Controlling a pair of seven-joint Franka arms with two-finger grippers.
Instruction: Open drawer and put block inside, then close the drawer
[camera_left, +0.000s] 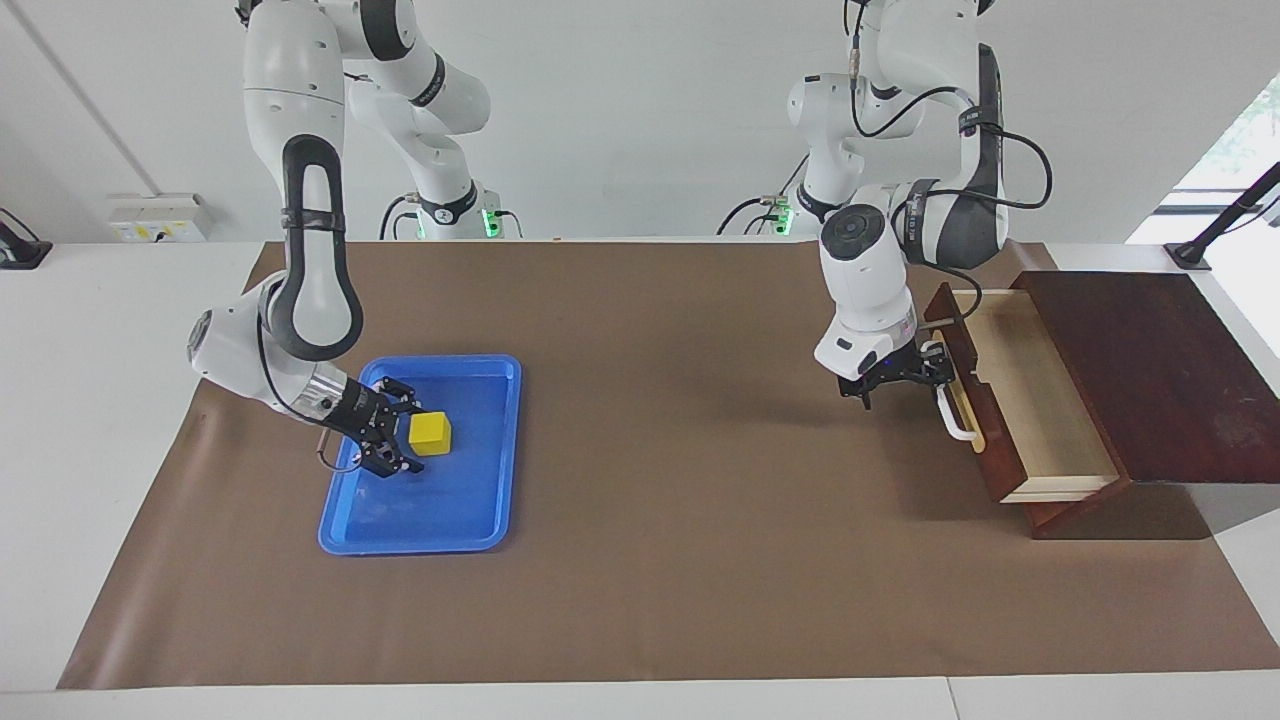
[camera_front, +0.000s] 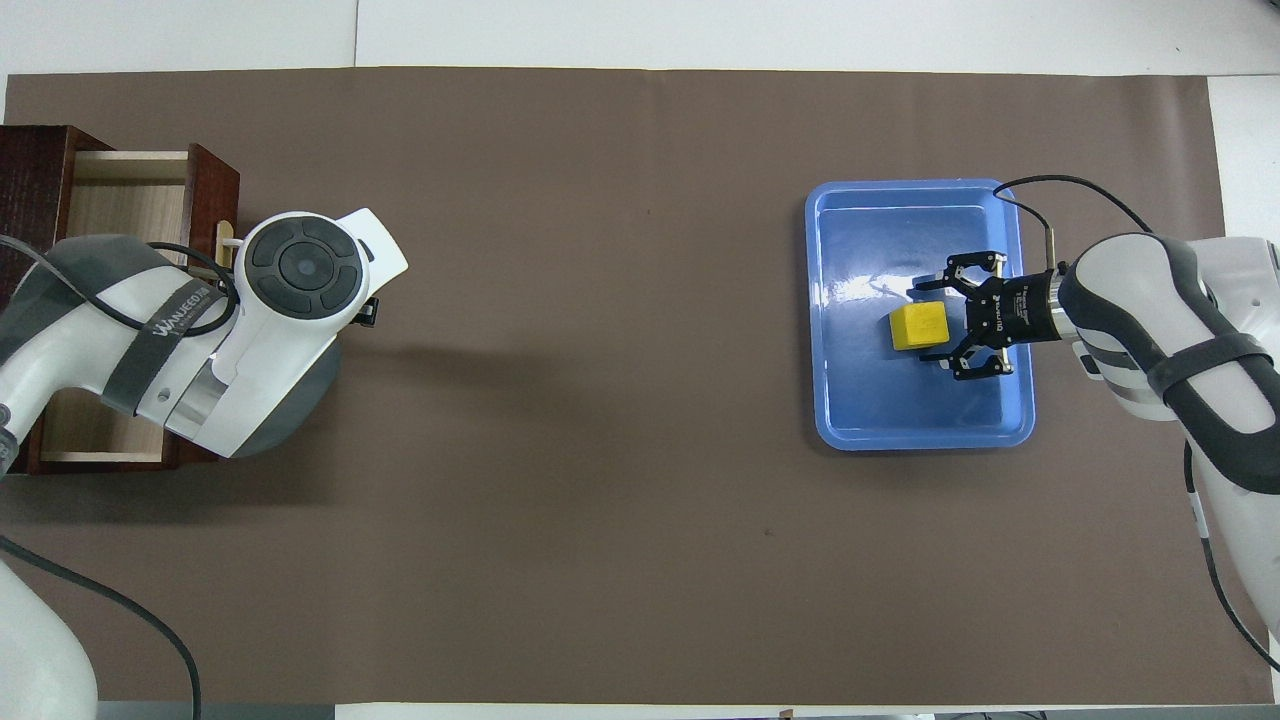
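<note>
Right gripper (camera_left: 406, 435) low in the blue tray (camera_left: 455, 505), left of frame centre, fingers spread and unclenched to either side of the yellow block (camera_left: 430, 432); grasping nothing, contact with the cube not readable. One block and nothing more in that tray, sitting on the tray floor toward its upper half. Left gripper (camera_left: 897, 387) right of centre, fingers apart, hanging just beside the upper end of the white handle (camera_left: 957, 420); impossible to tell whether touching it. Drawer (camera_left: 1030, 400) at the right of the frame, standing well out of its dark wooden box (camera_left: 1150, 370), with only a pale wood floor showing inside. Tray and box both on the brown mat (camera_left: 680, 560), well apart from each other.

From overhead: same block (camera_front: 918, 327) in the same tray (camera_front: 900, 420), now at the right of the frame, black fingertips flanking the cube's edge nearest the wrist. Open drawer at the left edge, partly covered by the left arm; that arm's gripper almost wholly hidden under its round wrist. White lettering on the grey strap around the left forearm, beginning "WAN", the rest unsure. Small white print on the right gripper's black body, too small to read.
</note>
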